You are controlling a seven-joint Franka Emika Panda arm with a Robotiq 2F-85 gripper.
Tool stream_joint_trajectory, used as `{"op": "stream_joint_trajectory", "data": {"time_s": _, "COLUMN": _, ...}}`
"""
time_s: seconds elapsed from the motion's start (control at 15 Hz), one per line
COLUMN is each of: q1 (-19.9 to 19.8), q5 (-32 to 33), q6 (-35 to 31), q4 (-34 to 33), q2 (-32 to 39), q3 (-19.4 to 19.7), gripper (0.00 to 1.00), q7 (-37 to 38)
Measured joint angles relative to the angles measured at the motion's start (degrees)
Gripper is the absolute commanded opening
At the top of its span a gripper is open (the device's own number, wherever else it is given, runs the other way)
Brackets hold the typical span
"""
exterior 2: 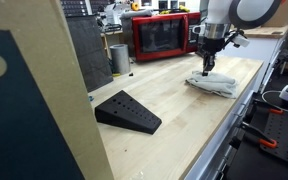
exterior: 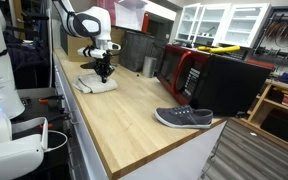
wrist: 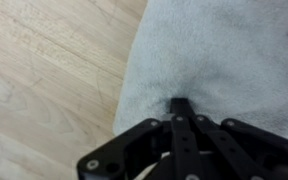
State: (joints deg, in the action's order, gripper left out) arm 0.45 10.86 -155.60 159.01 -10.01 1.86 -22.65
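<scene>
Grey shoe (exterior: 184, 117) lies near the table's (exterior: 124, 115) front corner, close to the edge, close beside the microwave; red microwave (exterior: 179, 68) stands further back along one long edge, metal cup (exterior: 149, 66) just beside it; towel (exterior: 96, 86) lies crumpled toward the far end by the opposite edge; end effector (exterior: 104, 70) points down on it, fingers together, tips touching the cloth in wrist view, can't tell if a fold is pinched

One towel (exterior: 96, 85), one shoe (exterior: 184, 118), one red microwave (exterior 2: 162, 38), one metal bin (exterior 2: 119, 58).
</scene>
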Motion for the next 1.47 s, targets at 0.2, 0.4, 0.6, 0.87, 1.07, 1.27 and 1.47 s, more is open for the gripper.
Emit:
{"op": "stream_joint_trajectory", "data": {"time_s": 0.2, "q1": -1.39, "q5": 5.01, "q6": -3.24, "q4": -0.03, "q2": 1.23, "q3": -0.01, "gripper": 0.00, "q7": 1.92}}
{"op": "stream_joint_trajectory", "data": {"time_s": 0.4, "q1": -2.13, "q5": 8.76, "q6": -5.21, "q4": -0.05, "q2": 1.38, "q3": -0.03, "gripper": 0.00, "q7": 3.44}}
{"op": "stream_joint_trajectory", "data": {"time_s": 0.6, "q1": -2.13, "q5": 9.22, "q6": -6.46, "q4": -0.21, "q2": 1.33, "q3": -0.51, "gripper": 0.00, "q7": 3.63}}
{"op": "stream_joint_trajectory", "data": {"time_s": 0.87, "q1": -2.13, "q5": 10.33, "q6": -6.89, "q4": -0.59, "q2": 1.36, "q3": -1.34, "gripper": 0.00, "q7": 4.12}}
{"op": "stream_joint_trajectory", "data": {"time_s": 1.07, "q1": -2.14, "q5": 10.32, "q6": -7.68, "q4": -0.96, "q2": 2.42, "q3": -1.34, "gripper": 0.00, "q7": 4.12}}
{"op": "stream_joint_trajectory", "data": {"time_s": 1.27, "q1": -2.14, "q5": 10.32, "q6": -8.70, "q4": -1.95, "q2": 4.23, "q3": -1.31, "gripper": 0.00, "q7": 4.12}}
{"op": "stream_joint_trajectory", "data": {"time_s": 1.47, "q1": -2.17, "q5": 10.31, "q6": -9.57, "q4": -3.49, "q2": 5.92, "q3": -1.22, "gripper": 0.00, "q7": 4.12}}
